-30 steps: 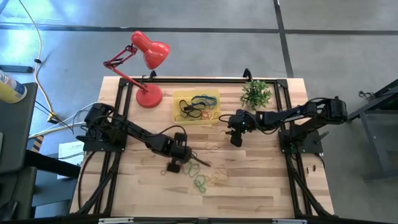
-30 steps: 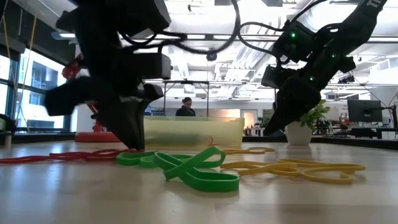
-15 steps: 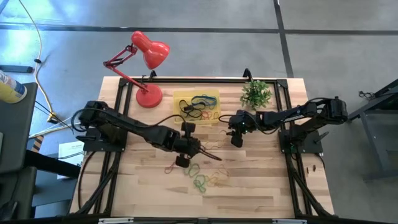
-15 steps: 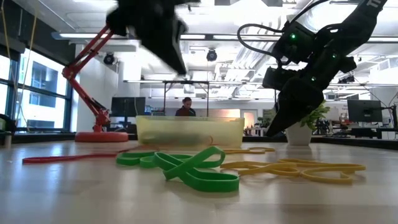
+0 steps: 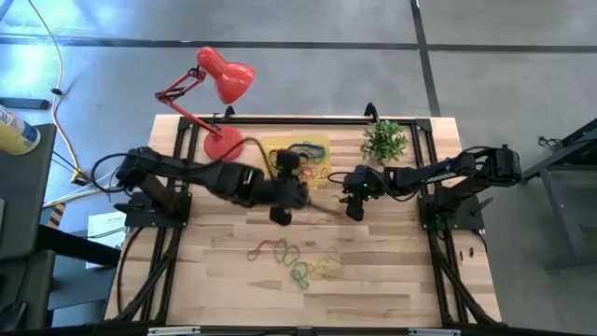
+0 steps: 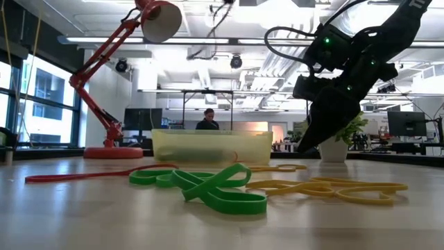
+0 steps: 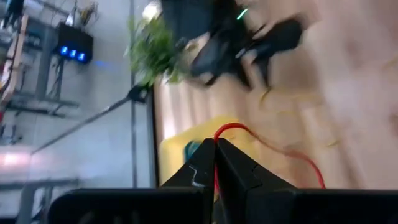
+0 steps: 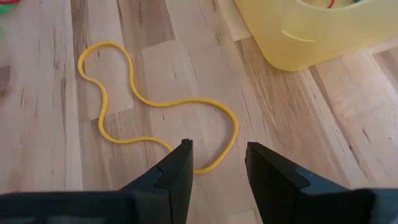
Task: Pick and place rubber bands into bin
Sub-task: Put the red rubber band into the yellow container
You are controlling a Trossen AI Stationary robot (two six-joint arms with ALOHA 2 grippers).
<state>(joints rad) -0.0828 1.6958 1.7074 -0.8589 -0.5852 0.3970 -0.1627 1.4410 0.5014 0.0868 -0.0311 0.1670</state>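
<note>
On the pale wooden counter (image 5: 392, 271), several bands already lie in the shallow translucent yellow plastic bin (image 5: 319, 142); left fingers (image 7: 216, 163) clench a thin red rubber band (image 7: 273, 149) near it, right fingers (image 8: 214, 163) released over a yellow loop (image 8: 155, 106), coloured bands (image 5: 298, 261) remaining nearer.

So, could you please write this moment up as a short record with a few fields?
left gripper: jaws shut on a red rubber band, beside the bin's front edge
right gripper: jaws open, over a yellow rubber band on the table, right of the bin
bin: yellow tray at the table's back, already holding dark and blue bands
loose bands: green, yellow and red, on the table's front middle
other items: red lamp, small plant
</note>
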